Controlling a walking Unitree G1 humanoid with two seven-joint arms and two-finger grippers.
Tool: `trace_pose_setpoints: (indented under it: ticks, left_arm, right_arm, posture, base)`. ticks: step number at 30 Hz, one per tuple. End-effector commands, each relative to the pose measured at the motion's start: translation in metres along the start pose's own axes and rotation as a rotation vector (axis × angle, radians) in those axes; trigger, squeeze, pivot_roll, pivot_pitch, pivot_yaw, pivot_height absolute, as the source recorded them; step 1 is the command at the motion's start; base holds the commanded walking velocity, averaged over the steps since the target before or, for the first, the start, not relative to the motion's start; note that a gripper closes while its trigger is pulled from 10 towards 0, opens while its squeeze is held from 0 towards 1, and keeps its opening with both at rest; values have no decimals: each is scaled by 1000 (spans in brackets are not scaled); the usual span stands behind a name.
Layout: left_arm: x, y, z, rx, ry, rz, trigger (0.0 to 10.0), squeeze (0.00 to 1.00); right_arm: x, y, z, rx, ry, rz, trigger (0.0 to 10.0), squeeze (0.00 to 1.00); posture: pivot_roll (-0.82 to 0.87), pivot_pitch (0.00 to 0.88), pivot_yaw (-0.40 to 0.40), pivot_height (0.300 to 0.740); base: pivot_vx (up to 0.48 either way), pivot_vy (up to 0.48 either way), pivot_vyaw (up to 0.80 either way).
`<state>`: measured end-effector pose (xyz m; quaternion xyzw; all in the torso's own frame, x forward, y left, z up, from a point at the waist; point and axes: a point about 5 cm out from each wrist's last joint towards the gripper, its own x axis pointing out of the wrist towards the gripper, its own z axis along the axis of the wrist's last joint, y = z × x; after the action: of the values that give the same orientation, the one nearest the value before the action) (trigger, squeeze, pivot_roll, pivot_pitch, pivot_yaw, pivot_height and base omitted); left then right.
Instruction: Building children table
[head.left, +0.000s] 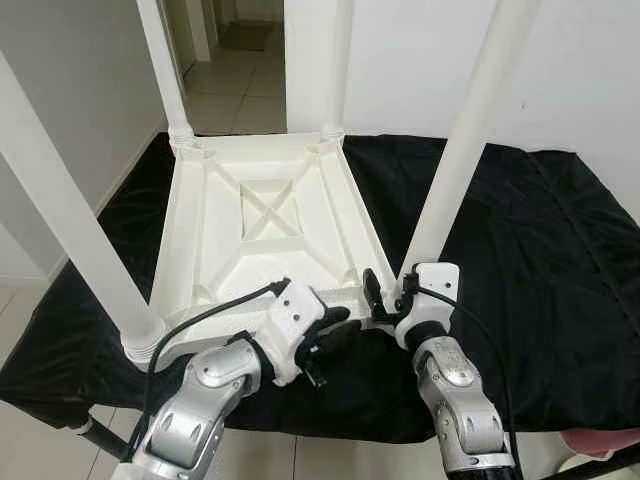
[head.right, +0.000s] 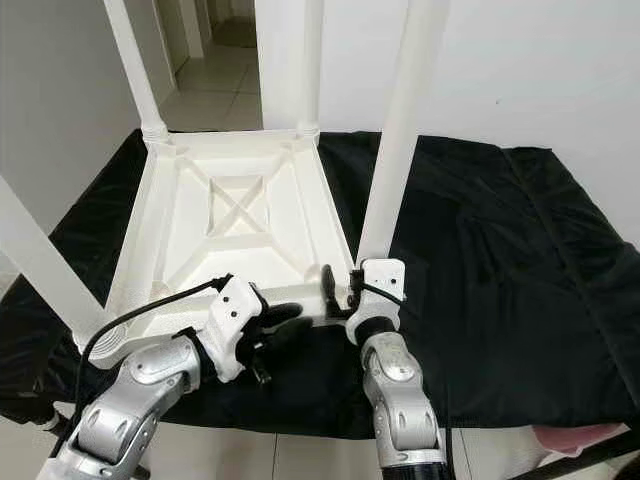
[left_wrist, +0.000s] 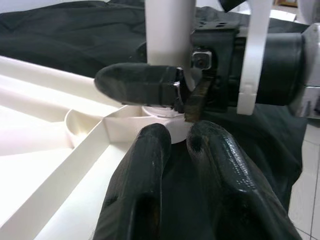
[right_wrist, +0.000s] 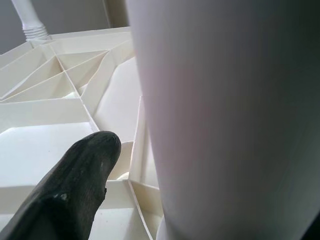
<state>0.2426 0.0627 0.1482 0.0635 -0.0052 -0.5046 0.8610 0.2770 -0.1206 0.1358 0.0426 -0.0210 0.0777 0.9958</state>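
The white plastic children's table (head.left: 180, 230) lies upside down on a black cloth, its ribbed underside facing up. Its legs stand upright in the corner sockets. The near right leg (head.left: 460, 150) rises just in front of my right arm. My right gripper (head.left: 400, 295) is at the foot of this leg, open, with the leg (right_wrist: 225, 110) between its fingers. One finger (right_wrist: 75, 175) stands a little apart from it and the other is hidden. My left gripper (head.left: 340, 325) hovers at the table's near edge beside the right one, its fingers (left_wrist: 140, 180) closed together on nothing.
The black cloth (head.left: 540, 260) covers the whole work surface and stretches far to the right. The near left leg (head.left: 60, 210) slants up close to my left arm. A tiled hallway (head.left: 230, 90) opens behind, and white walls stand at the left and back.
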Motion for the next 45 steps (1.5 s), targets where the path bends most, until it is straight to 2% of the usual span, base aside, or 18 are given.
trace_pose_setpoints:
  ticks: [1,17,29,35,45]
  left_arm:
    - [0,3,-1,9,4,54,10000,0]
    - [1,7,1,19,-13,32,10000,0]
    - [-1,6,1,15,-15,41,10000,0]
    - [0,7,-2,9,-9,43,10000,0]
    - [1,13,0,11,-9,60,10000,0]
  right_arm:
    - [-1,7,-3,12,3,42,10000,0]
    - [-4,8,-3,-8,-9,63,10000,0]
    - [-6,10,-12,-11,0,81,10000,0]
    - [-8,8,-12,-16,-1,85,10000,0]
    - [-10,-4,-12,-43,-18,58,10000,0]
  posture:
    - [-56,31,11,740]
    - [-74,44,18,740]
    - [-24,2,11,740]
    - [-28,0,16,740]
    - [-18,0,27,740]
  base:
    - [0,0,0]
    - [0,0,0]
    - [0,0,0]
    - [0,0,0]
    - [0,0,0]
